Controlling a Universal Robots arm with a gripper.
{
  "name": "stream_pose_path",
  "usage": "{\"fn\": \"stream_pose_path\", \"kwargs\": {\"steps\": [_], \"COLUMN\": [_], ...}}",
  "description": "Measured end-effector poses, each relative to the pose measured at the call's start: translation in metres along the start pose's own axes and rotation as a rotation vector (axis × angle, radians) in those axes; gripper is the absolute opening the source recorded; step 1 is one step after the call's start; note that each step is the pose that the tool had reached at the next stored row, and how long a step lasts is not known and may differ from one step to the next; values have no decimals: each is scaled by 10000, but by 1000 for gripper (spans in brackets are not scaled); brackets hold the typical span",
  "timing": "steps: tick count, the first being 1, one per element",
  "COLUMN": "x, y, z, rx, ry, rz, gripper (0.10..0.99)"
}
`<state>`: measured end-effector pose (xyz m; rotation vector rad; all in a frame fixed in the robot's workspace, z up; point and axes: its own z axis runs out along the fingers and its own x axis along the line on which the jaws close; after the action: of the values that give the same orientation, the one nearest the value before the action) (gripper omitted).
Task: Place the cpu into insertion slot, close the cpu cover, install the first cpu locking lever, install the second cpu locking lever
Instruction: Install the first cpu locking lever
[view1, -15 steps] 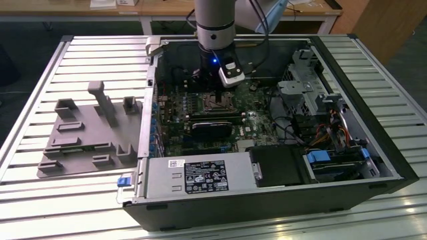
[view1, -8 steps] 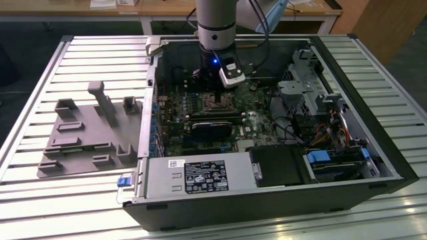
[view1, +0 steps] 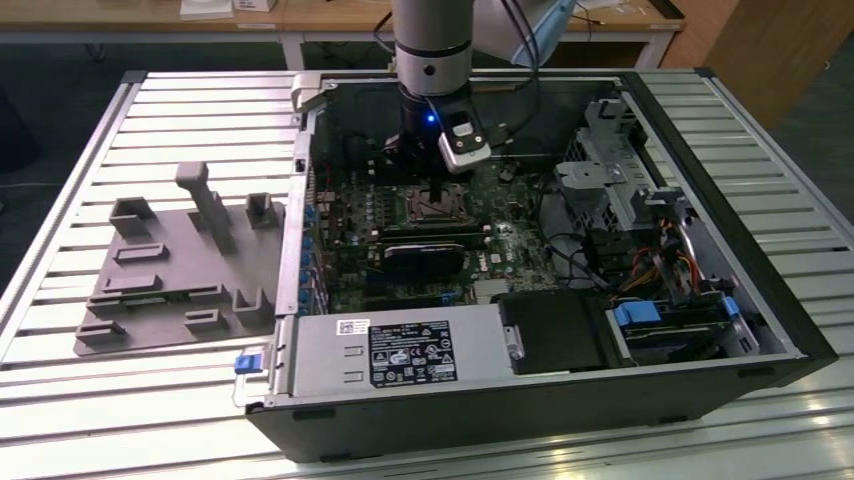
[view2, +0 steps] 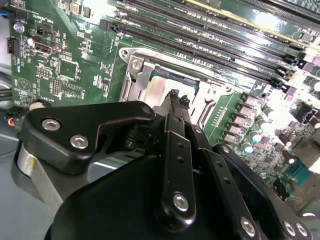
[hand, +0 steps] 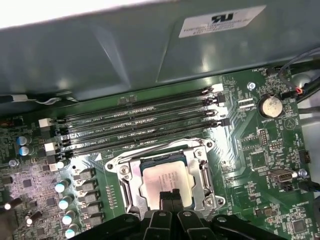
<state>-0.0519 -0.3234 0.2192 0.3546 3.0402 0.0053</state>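
CPU seated in slot; cover step in hand.
You had the hand (hand: 170, 196) pressed together, holding nothing, tips just over the cpu (hand: 165, 179), which lay in the slot (hand: 131, 176) under the cover (hand: 205, 172). Levers looked unlatched, so you needed a precise push. Label print unreadable.

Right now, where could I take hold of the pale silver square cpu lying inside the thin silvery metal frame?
Probably only from straight above, by two opposite edges of its raised metal face. The cpu lies flat, and the cpu cover appears to lie over its rim on every side, so no sideways approach looks open. The gripper is already close over one edge.
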Motion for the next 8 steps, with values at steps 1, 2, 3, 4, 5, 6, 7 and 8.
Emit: {"fn": "stream_pose_path", "kwargs": {"steps": [1, 2, 3, 4, 5, 6, 7, 8], "x": [-1, -3, -4, -5, -7, -9, -10, -10], "y": [0, 1, 1, 1, 1, 1, 2, 2], "z": [-13, -29, -46, -64, -83, -103, -117, -127], "rx": [-6, -10, -11, -13, -15, -16, -17, -16], "ry": [1, 2, 3, 3, 3, 3, 3, 4], "rz": [-2, -4, -5, -6, -7, -8, -11, -13], "gripper": [102, 102, 102, 102, 102, 102, 102, 102]}}
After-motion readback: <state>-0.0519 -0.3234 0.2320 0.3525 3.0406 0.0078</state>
